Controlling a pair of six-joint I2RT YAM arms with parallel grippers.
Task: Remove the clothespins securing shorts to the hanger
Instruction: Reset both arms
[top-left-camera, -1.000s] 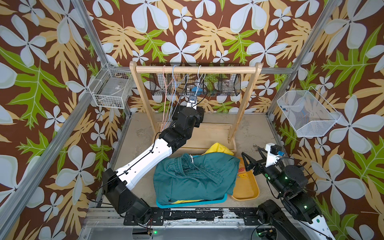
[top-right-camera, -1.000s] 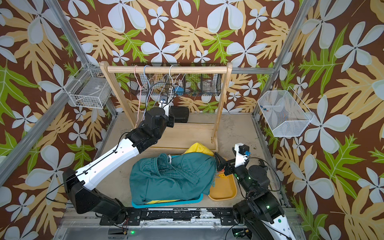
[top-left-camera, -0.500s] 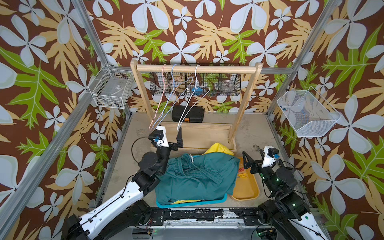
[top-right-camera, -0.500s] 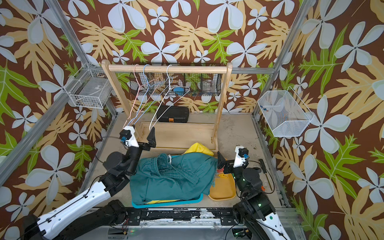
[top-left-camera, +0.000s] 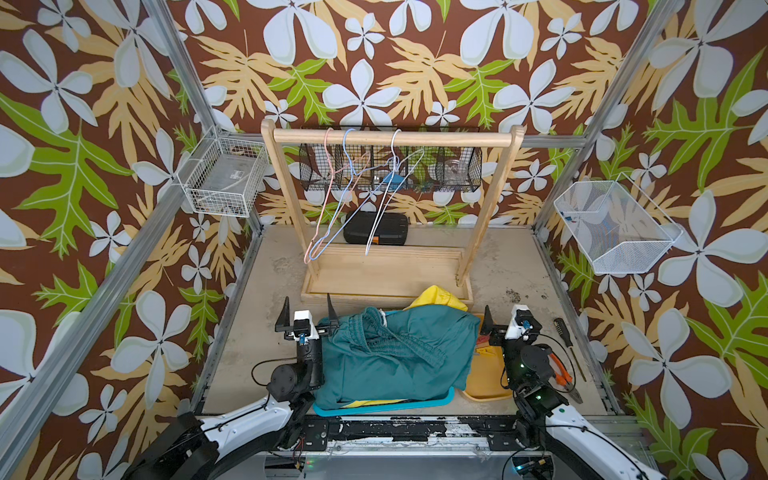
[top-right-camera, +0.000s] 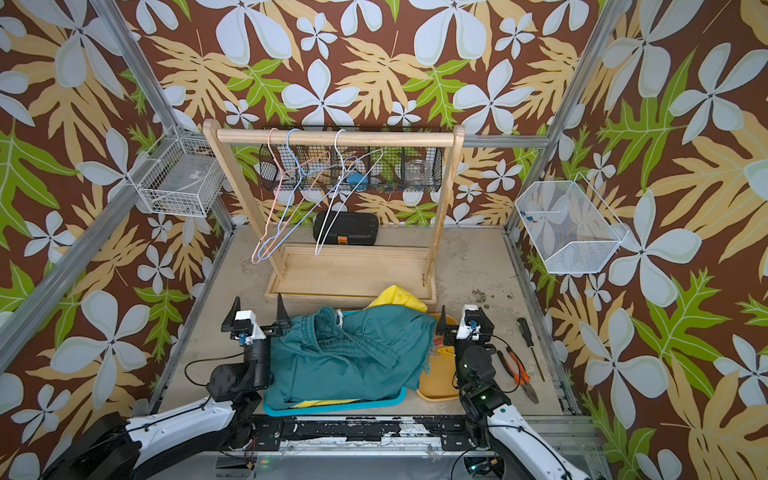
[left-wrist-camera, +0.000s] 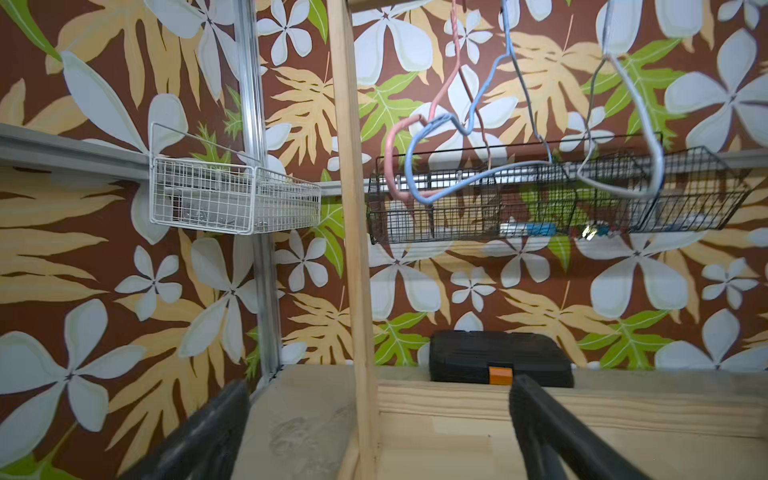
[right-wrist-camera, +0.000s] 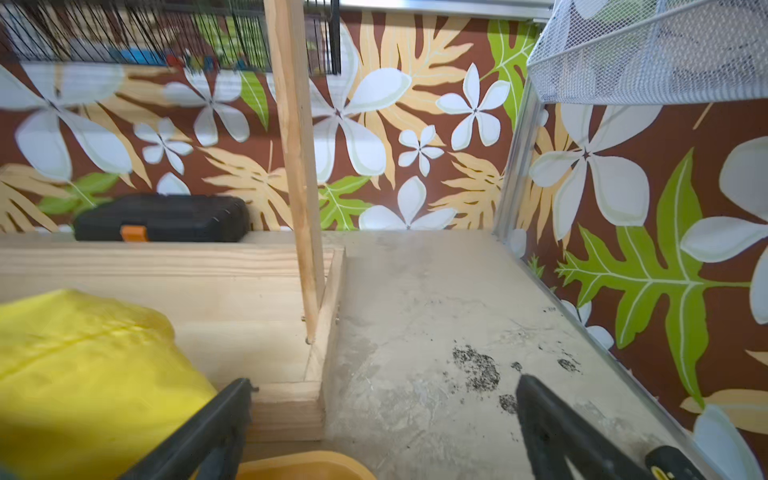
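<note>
Floral-papered booth, grey table (top-left-camera: 498, 266).

Both top views: wooden rack (top-left-camera: 390, 136). Three thin wire hangers (top-left-camera: 376, 226), bare. Soft teal shorts (top-left-camera: 395, 357) crumpled over yellow shorts (top-left-camera: 436, 297) on a tray (top-left-camera: 415, 405). One light-blue clothespin (top-left-camera: 392, 179), apparently in the black mesh basket (top-left-camera: 457, 166).

Left wrist: left gripper (left-wrist-camera: 380, 399) spread wide, empty.

Right wrist: right gripper (right-wrist-camera: 382, 407) likewise.

Unpegging looks finished; nothing appears left to grasp.

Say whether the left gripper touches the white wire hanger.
Apart. In a top view a clear gap of wooden base separates the left gripper from the white wire hanger.
</note>
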